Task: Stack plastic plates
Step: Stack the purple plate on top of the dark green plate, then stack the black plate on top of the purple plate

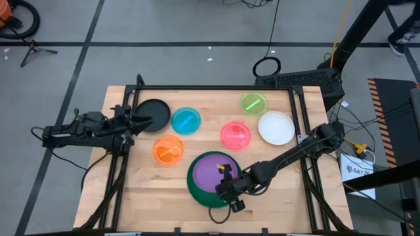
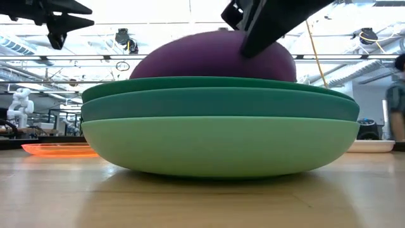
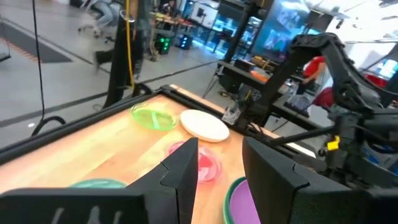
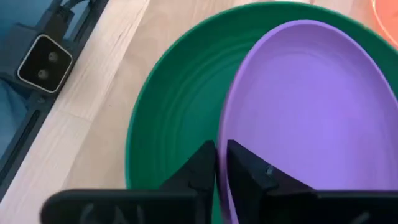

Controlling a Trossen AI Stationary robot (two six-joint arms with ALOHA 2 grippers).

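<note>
A stack of three large plates stands near the table's near edge: dark green (image 2: 215, 82) on teal (image 2: 215, 104) on mint (image 2: 215, 145). The purple plate (image 1: 213, 167) sits tilted on top of the stack, and my right gripper (image 4: 221, 149) is shut on it. The black (image 1: 152, 113), blue (image 1: 186, 120), orange (image 1: 168, 149), pink (image 1: 235, 135), lime (image 1: 253, 103) and white (image 1: 276, 127) plates lie flat and apart on the wood. My left gripper (image 3: 221, 168) is open. It hovers in the air by the black plate's left edge. My right gripper pinches the purple plate's rim (image 4: 227, 165) on its near side, one finger on the inner face and one on the underside. The fingers slant down from the right. The plate is tilted, with the held rim raised and its far part down inside the dark green plate (image 4: 168, 106).
Black rails (image 1: 216, 88) frame the table on its far, left and right sides. Cables and a camera box (image 4: 43, 62) sit beyond the right edge. Bare wood lies left of the stack, below the orange plate.
</note>
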